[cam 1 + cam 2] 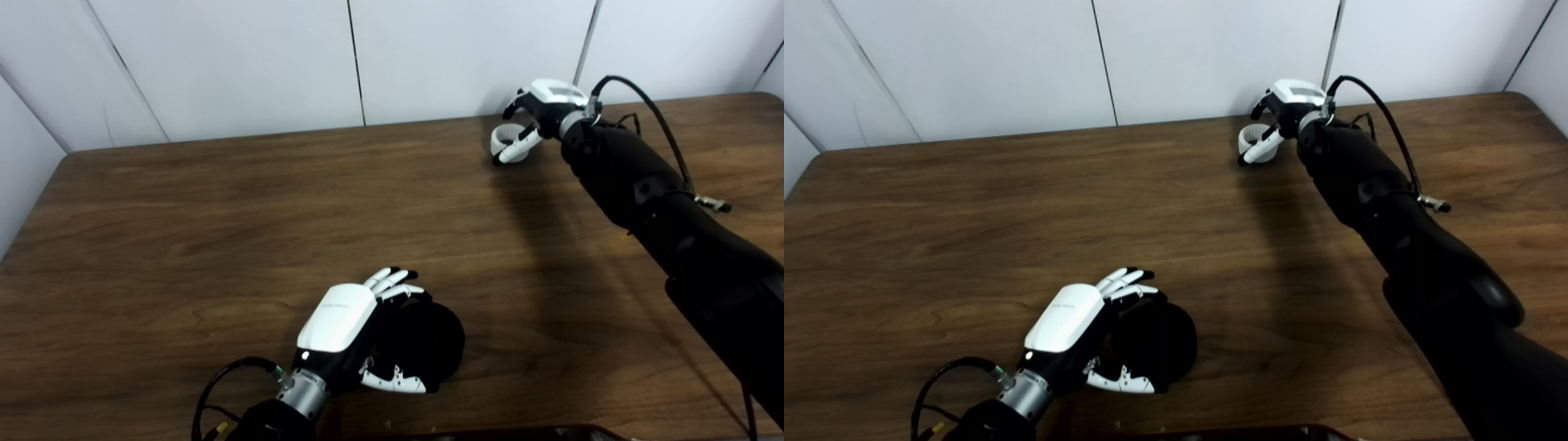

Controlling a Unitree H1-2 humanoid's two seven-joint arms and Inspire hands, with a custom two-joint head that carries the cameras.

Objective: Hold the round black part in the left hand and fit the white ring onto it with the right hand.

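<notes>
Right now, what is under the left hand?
The round black part lies under the left hand, on the brown wooden table. Its side beneath the palm is covered.

The left hand (361, 340) has a glossy white back shell and black-tipped white fingers (392, 278). The right hand (539, 113) looks alike. Bulky black arms carry looping black cables (649, 110) and silver wrist collars (303, 392).

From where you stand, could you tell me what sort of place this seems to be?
Probably a lab or test cell for robot work: a bare wooden table walled in by plain white panels, with nothing on it but the round black part and the white ring the hands are reaching for.
</notes>
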